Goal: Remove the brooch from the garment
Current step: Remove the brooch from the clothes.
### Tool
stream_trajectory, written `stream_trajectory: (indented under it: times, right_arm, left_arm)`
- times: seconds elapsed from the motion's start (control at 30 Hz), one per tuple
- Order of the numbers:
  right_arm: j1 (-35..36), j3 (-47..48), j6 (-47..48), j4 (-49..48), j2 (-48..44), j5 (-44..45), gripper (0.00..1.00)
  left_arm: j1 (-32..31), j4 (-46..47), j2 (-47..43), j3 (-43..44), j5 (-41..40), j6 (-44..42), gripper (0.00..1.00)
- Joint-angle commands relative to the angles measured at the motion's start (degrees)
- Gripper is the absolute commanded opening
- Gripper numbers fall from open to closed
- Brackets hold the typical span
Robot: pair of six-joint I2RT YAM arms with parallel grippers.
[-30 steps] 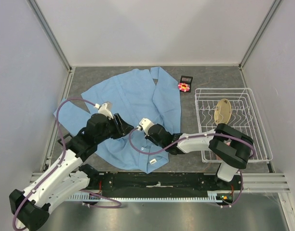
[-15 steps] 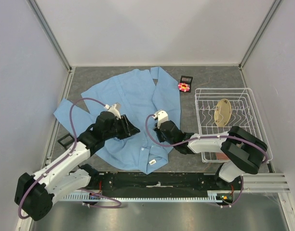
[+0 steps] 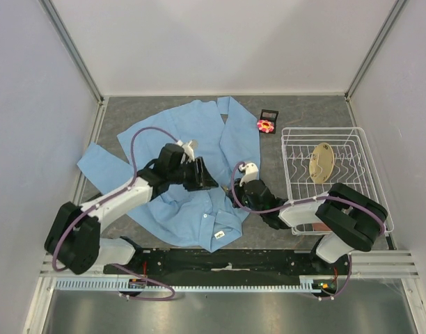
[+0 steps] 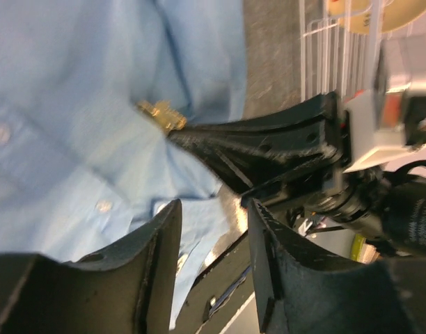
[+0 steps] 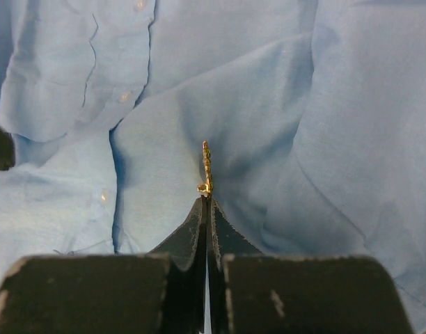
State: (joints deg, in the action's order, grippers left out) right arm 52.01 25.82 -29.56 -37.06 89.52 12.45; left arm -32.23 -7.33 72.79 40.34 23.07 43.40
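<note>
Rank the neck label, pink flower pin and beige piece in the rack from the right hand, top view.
1. Neck label, on the shirt, near-left of the right hand pinching a gold pin.
2. Pink flower pin, on the table behind.
3. Beige piece, in the rack, right.

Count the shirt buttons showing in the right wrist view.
3. The top button at the upper edge, the middle button below it, the lowest button further down-left, all on the garment. Folds may hide others.
</note>
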Motion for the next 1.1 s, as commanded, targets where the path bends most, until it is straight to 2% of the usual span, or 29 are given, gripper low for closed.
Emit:
stream_trajectory:
  times: [0.0, 0.13, 0.3, 0.47, 0.77, 0.97, 1.07]
  right_arm:
    - [-2.26, -0.6, -1.29, -7.94, 0.04, -4.09, 0.0]
    - [-4.02, 0.63, 0.82, -8.13, 0.22, -7.87, 0.0]
    - [-6.04, 1.68, 3.1, -5.75, -0.39, -11.04, 0.0]
    - [-7.71, 1.77, 3.81, -6.01, 0.31, -14.03, 0.0]
    - [-8.5, 1.77, 1.79, -8.99, 2.59, -15.7, 0.0]
    - [-9.29, 1.51, 0.65, -10.58, 4.09, -16.4, 0.0]
    - [-9.82, 1.95, 0.65, -10.14, 3.91, -16.58, 0.0]
  left_arm:
    - [3.56, -1.01, 7.17, 9.75, 11.81, -8.32, 0.46]
    - [5.69, -5.49, 13.94, 17.31, 13.5, -13.85, 0.48]
    - [5.69, -9.45, 24.23, 24.78, 15.42, -15.53, 0.5]
    - [5.42, -10.07, 27.57, 25.67, 15.95, -17.81, 0.45]
    - [4.63, -10.5, 30.74, 25.49, 18.15, -22.3, 0.45]
    - [4.02, -13.05, 33.11, 28.39, 14.98, -26.34, 0.45]
    - [4.02, -13.67, 35.04, 29.36, 14.46, -26.78, 0.41]
